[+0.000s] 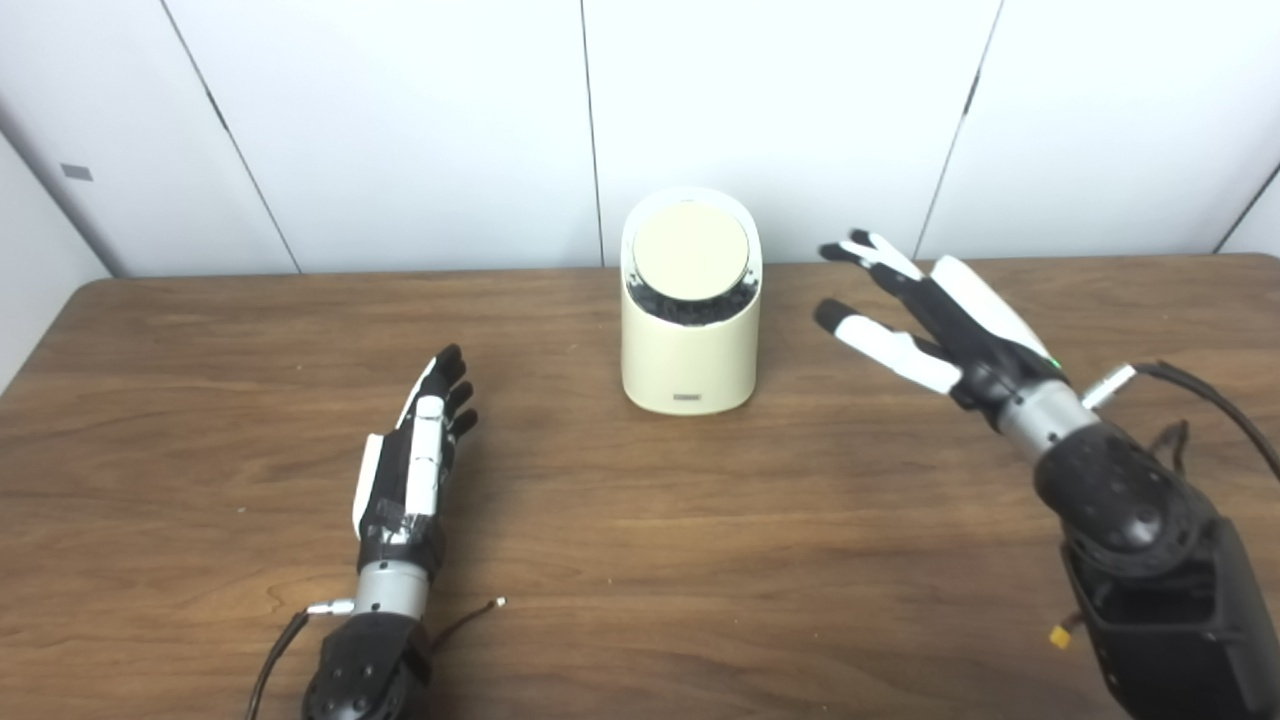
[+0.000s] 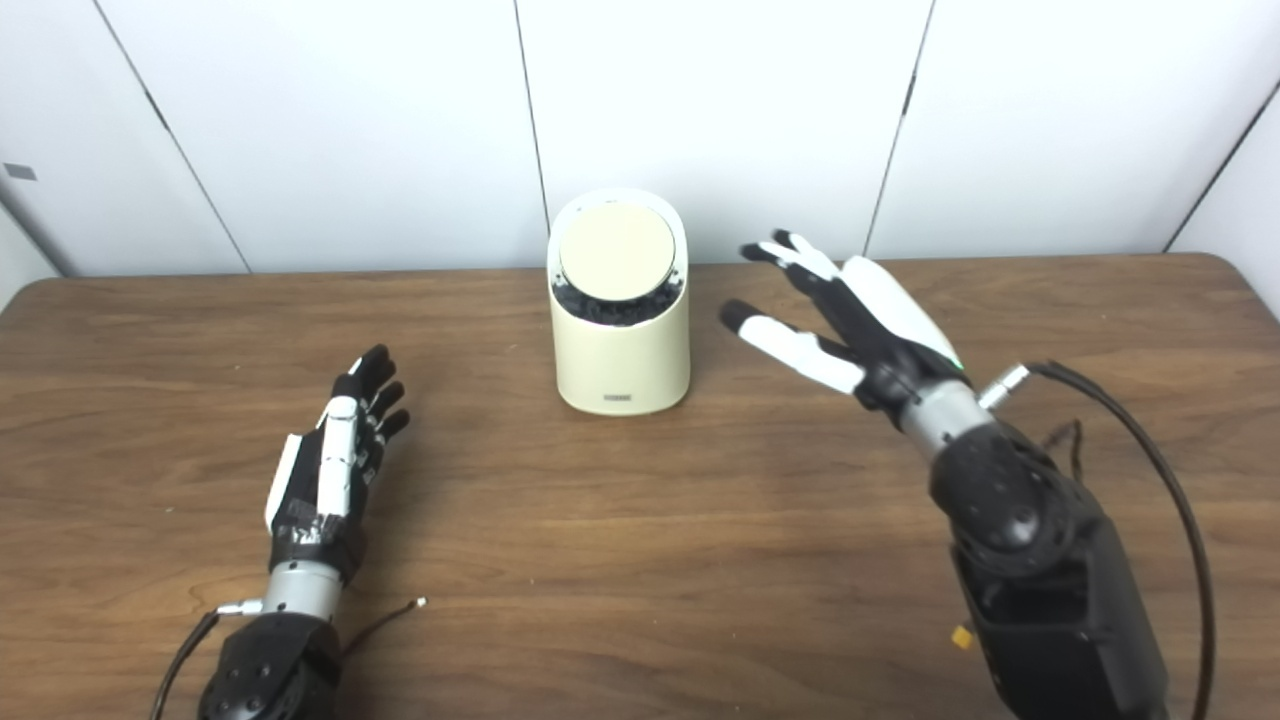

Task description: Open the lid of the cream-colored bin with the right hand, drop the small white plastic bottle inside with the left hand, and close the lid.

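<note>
The cream-colored bin stands upright at the middle of the wooden table, near the back wall. Its round lid sits on top, slanted toward me, and a dark liner shows along the lid's lower edge. My right hand hovers open just right of the bin at lid height, fingers spread and pointing toward it without touching. My left hand hovers open above the table, well to the front left of the bin, holding nothing. No small white bottle shows in either view.
White wall panels rise directly behind the table's back edge. Loose cables trail from both wrists, one by the left forearm and one looping right of the right forearm.
</note>
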